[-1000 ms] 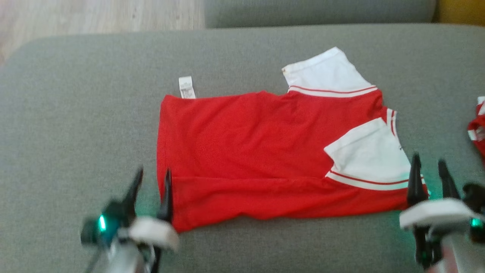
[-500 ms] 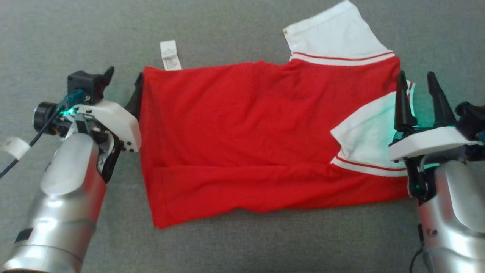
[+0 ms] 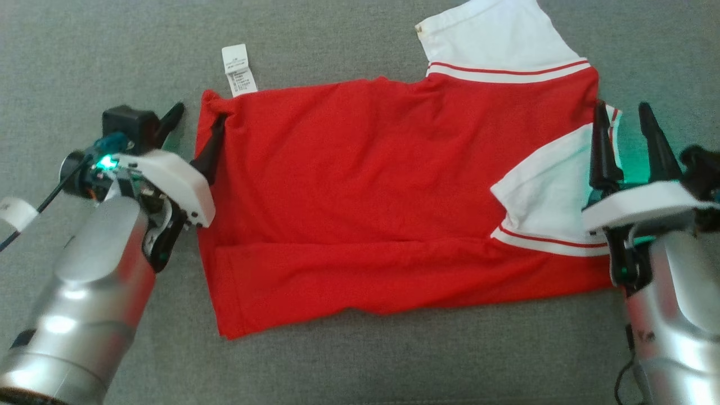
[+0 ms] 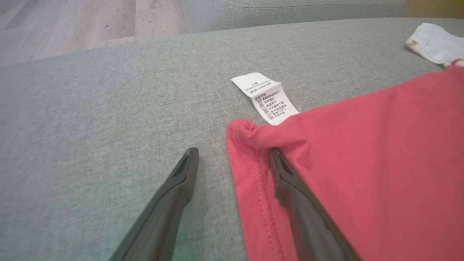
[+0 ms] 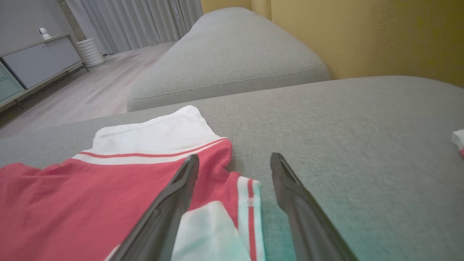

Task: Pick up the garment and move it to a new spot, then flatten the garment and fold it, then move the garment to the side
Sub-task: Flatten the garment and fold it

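A broad grey woven sofa cushion [image 3: 360, 371] spreads across the head view. The garment [image 3: 365, 197], a bright red piece of soft fabric with white panels edged in thin red-and-white stripe, lies flat in the middle of the cushion, with its long side running left to right. One white panel sits at its far right corner. A second is folded over the red near the right edge.

A silver arm comes in from each lower corner. The left gripper [image 3: 201, 112] has its two dark fingers spread wide across the garment's left edge, close to the far corner. One finger rests over bare cushion and the other lies on the red fabric. The left wrist view shows the cloth rucked into a small bump at that inner fingertip [image 4: 275, 156]. The right gripper [image 3: 622, 105] is just as wide across the right edge, its inner finger over the folded white panel and its outer finger over the cushion. Neither is holding anything.

A small white printed care label [image 3: 239, 68] pokes out beyond the far left corner.

This looks like the moment before pinching both side edges. To do it well, both claws should press low into the cushion so each closes on every layer. They should bite at matching points and lift together, so the cloth stays taut and square.
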